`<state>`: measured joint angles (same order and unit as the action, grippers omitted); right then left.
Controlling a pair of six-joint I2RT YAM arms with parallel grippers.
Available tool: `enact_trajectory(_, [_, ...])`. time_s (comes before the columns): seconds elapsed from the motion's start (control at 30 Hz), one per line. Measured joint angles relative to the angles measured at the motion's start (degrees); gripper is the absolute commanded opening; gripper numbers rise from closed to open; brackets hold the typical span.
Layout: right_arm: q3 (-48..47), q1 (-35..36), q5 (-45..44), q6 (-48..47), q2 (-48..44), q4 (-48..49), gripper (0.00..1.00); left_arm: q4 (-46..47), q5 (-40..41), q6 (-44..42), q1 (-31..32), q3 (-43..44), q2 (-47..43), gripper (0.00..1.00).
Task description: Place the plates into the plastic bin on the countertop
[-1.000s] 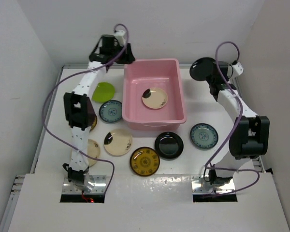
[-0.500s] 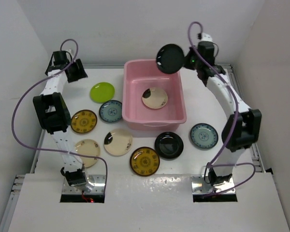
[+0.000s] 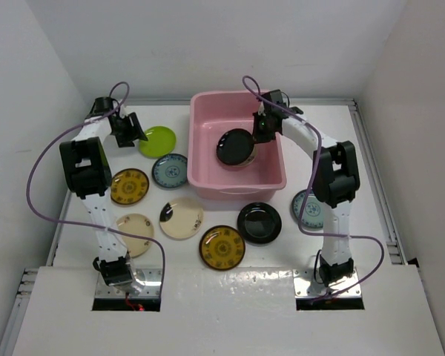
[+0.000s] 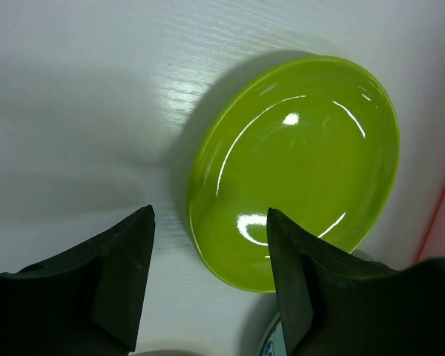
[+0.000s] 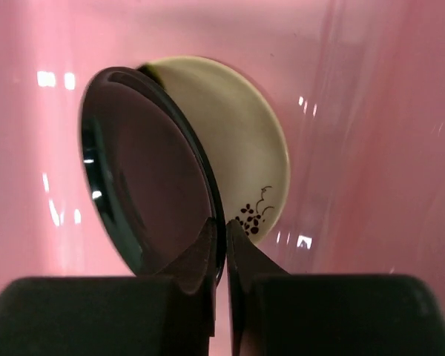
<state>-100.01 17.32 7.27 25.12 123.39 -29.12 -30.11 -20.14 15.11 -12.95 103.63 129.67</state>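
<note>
top external tally: one cream plate [image 5: 256,141] lies flat in the plastic bin [image 3: 208,111]; a black plate [image 3: 235,147] hangs tilted just above it, inside the walls.
right gripper [image 5: 220,230]: clenched on the black plate's rim.
left gripper [image 4: 209,213]: spread wide, holding nothing, at the lime plate's [image 4: 297,163] edge.
left to do: eight plates lie on the countertop [image 3: 371,193].
in the way: the right arm hides part of the blue plate [image 3: 305,210] at right.
</note>
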Motion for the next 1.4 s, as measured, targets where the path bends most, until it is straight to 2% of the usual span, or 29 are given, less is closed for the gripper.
enact_trajectory(0.03, [0.0, 0.0, -0.3, 0.2, 0.3, 0.0, 0.11, 0.0, -0.3, 0.0, 0.0, 0.0, 0.2, 0.63])
enact_trajectory(0.07, [0.0, 0.0, -0.5, 0.4, 0.5, -0.1, 0.25, 0.2, -0.7, 0.1, 0.0, 0.0, 0.4, 0.62])
enact_trajectory(0.13, [0.0, 0.0, -1.2, 0.7, 0.6, 0.3, 0.46, 0.6, -1.3, 0.3, 0.0, 0.0, 1.3, 0.62])
enact_trajectory(0.17, [0.0, 0.0, -1.3, 0.6, 0.6, 0.7, 0.62, 1.1, -1.9, 0.4, 0.0, 0.0, 1.7, 0.6])
enact_trajectory(0.3, [-1.7, 0.2, -1.9, 0.3, 1.0, 0.7, 0.8, 2.1, -3.6, 0.8, 0.0, 0.3, 2.2, 0.59])
enact_trajectory(0.43, [-5.2, 0.3, -2.4, -1.2, 1.5, 0.7, 0.81, 2.8, -4.7, 1.1, 0.0, 1.3, 3.4, 0.49])
enact_trajectory(0.47, [-5.7, 0.4, -2.6, -1.6, 1.5, 0.9, 0.82, 3.0, -5.0, 1.3, 0.0, 1.6, 3.7, 0.39])
enact_trajectory(0.53, [-6.1, 0.5, -2.7, -2.4, 1.4, 1.5, 0.83, 3.4, -5.2, 1.6, 0.0, 1.6, 4.0, 0.28])
enact_trajectory(0.57, [-6.1, 0.5, -2.8, -2.8, 1.2, 1.6, 0.83, 3.6, -5.5, 1.6, 0.0, 1.6, 4.3, 0.13])
enact_trajectory(0.6, [-6.1, 0.5, -2.8, -3.1, 0.9, 1.6, 0.83, 3.7, -5.9, 2.0, 0.0, 1.6, 4.5, 0.04])
enact_trajectory(0.63, [-6.1, 0.6, -2.8, -3.3, 0.7, 1.6, 0.84, 3.7, -6.3, 1.9, 0.0, 1.6, 4.6, 0.0])
enact_trajectory(0.8, [-6.1, 0.8, -2.6, -3.7, -3.0, 2.0, 0.87, 2.0, -7.5, 1.9, 0.1, 4.2, 5.4, 0.0])
enact_trajectory(1.0, [-0.3, -1.7, 0.6, -0.5, -15.1, 6.1, 0.87, -0.9, -6.1, -0.4, 0.3, 19.8, 6.0, 0.0])
enact_trajectory(1.13, [6.9, -6.7, 0.8, 1.6, -23.6, 8.9, 0.87, 0.2, -4.9, -1.4, 1.2, 28.5, 2.8, 0.0])
enact_trajectory(1.23, [13.6, -12.1, 0.5, 5.1, -27.6, 10.5, 0.87, 0.8, -5.1, -1.7, 3.8, 31.3, -1.5, 0.0])
enact_trajectory(1.4, [30.2, -24.4, 1.1, 12.1, -32.3, 10.5, 0.86, 2.3, -10.1, -1.8, 14.5, 30.7, -7.4, 0.0])
